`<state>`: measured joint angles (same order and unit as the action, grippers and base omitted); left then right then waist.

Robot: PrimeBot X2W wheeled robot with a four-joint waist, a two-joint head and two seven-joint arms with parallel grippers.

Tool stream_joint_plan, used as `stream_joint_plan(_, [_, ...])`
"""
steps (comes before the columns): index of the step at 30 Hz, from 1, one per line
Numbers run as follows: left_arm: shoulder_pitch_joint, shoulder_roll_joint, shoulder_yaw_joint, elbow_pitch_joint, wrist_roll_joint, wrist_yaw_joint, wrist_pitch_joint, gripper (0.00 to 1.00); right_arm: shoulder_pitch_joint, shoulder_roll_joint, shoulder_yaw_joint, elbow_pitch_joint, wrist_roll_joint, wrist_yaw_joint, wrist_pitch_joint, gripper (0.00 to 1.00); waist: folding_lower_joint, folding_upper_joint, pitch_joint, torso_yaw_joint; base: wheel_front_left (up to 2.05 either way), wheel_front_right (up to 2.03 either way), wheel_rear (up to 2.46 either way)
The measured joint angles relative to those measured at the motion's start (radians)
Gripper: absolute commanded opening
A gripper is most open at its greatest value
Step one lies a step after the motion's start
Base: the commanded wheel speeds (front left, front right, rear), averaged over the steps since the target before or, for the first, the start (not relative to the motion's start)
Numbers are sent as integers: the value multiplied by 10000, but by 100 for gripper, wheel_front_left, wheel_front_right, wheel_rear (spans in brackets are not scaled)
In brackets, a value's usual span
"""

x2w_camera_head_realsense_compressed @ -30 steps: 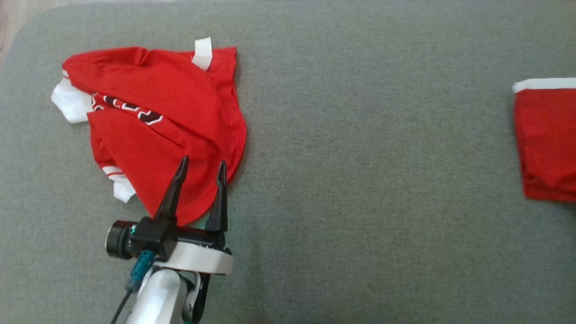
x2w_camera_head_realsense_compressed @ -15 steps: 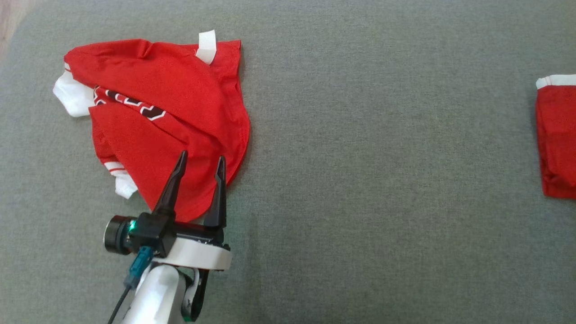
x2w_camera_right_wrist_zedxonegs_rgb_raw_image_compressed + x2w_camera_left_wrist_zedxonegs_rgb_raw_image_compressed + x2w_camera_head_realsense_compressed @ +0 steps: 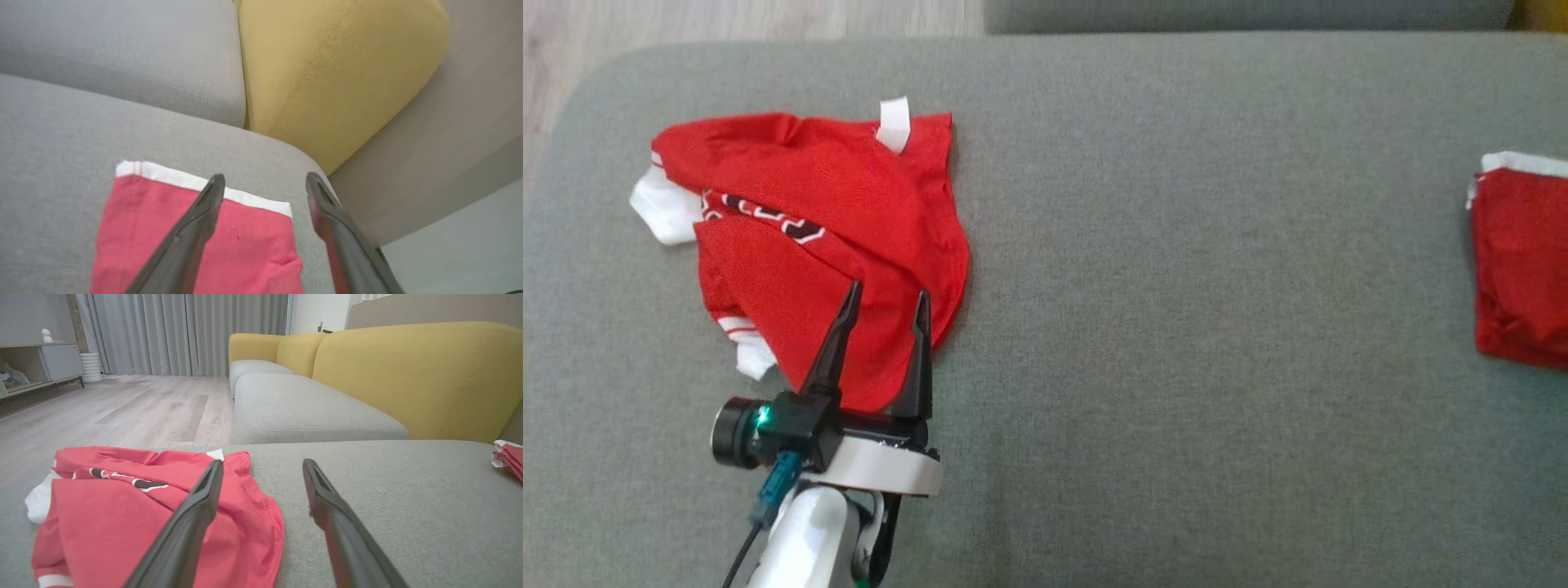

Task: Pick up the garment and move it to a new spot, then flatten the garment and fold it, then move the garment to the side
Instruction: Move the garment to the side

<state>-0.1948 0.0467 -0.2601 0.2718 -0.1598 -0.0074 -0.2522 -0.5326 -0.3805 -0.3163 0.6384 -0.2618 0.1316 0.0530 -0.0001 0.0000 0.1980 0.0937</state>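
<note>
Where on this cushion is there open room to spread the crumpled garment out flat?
The widest bare stretch of the grey cushion runs through the middle, between the crumpled red garment on the left and the folded red garment at the right edge. Crowded at left, where the left end effector hangs over that garment's near hem.

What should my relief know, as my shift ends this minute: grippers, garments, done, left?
Left gripper: open, empty, over the near edge of the crumpled red jersey at the cushion's left end.
Right gripper: open, empty, above the folded red garment at the right end.
Done: that garment looks folded and set aside.
Left: pick up, flatten, fold and move the jersey.
</note>
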Motion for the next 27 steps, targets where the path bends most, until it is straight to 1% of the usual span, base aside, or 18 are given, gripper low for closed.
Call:
stream_joint_plan(3, [107,0,23,-13,-2,81,0,100,15,500,242,-700,343,0,-182,100,0,0,-365,-17,0,0,0])
stream_joint_plan(7, [487,0,98,-10,-2,92,0,100,278,1304,779,-1975,913,0,-311,100,-1,0,-881,-20,0,0,0])
stream_joint_plan(12, [794,4,320,-12,10,163,0,100,1236,2290,1127,-3413,1728,0,-543,100,-2,0,-1414,-1,0,0,0])
stream_joint_plan(13, [794,4,320,-12,10,163,0,100,1236,2290,1127,-3413,1728,0,-543,100,-2,0,-1414,-1,0,0,0])
stream_joint_plan(16, [818,4,334,-12,10,163,0,100,2018,2819,1413,-4061,2127,-2,-702,100,-2,0,-1611,64,0,0,0])
stream_joint_plan(20, [955,4,370,-36,10,163,0,100,3060,3239,1789,-4405,2754,-2,-1177,100,-1,0,-1734,104,0,0,0])
stream_joint_plan(24, [1271,8,370,-10,8,163,0,100,3939,3312,2142,-4309,3415,0,-1810,100,0,0,-1807,82,0,0,0])
stream_joint_plan(27, [1402,13,370,46,-4,167,0,100,4624,3338,2355,-4069,4278,0,-2376,100,0,0,-1891,94,0,0,0])
